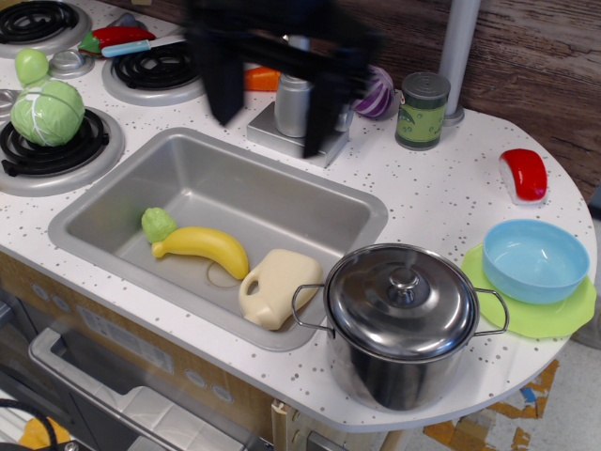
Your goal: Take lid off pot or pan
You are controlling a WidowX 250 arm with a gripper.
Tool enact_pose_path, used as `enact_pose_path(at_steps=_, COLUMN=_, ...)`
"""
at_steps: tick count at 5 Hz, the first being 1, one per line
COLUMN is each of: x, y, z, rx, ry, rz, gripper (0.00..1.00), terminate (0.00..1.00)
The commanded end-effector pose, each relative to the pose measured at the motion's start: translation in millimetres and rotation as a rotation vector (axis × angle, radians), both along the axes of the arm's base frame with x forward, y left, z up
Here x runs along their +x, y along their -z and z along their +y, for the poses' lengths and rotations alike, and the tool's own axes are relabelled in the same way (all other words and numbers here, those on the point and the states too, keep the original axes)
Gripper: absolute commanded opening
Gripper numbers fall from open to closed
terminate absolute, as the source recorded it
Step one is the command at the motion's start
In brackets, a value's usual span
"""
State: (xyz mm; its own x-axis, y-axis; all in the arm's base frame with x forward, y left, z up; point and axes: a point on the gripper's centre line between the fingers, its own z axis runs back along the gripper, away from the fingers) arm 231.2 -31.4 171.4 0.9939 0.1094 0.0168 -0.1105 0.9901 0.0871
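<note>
Lid (402, 298) seated on pot (399, 329), at the front right corner of the bench (441, 202), beside the sink (221, 230). Gripper (272, 103) blurred, up by the faucet, well apart from lid; fingers (223, 89) spread open, holding nothing.

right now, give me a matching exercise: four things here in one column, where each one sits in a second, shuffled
Things:
1. banana
2. lid
3. blue bowl
4. cabbage

Places:
A. on the green mat
B. on a stove burner
C. in the sink
D. on the pot

Pairs: 1-C, 2-D, 3-A, 4-B
</note>
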Motion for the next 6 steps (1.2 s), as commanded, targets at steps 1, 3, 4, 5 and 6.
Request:
enact_pose_path(at_steps=1, x=13.6, y=13.0, z=-36.4, rx=-0.015, ry=-0.027, rz=-0.077, gripper=1.00, terminate=0.00)
enact_pose_path(at_steps=3, x=21.2, y=48.7, z=-68.2, rx=-0.077, ry=-0.120, rz=-0.102, gripper=1.00, terminate=0.00)
enact_pose_path(at_steps=4, x=20.1, y=63.5, z=-70.9, rx=-0.113, ry=-0.134, rz=-0.111, gripper=1.00, terminate=0.00)
enact_pose_path(at_steps=5, x=17.8, y=70.0, z=-72.4, rx=-0.113, ry=-0.144, rz=-0.109, gripper=1.00, terminate=0.00)
enact_pose_path(at_steps=6, x=17.6, y=77.9, z=-73.3, rx=-0.111, ry=-0.152, rz=-0.114, gripper=1.00, terminate=0.00)
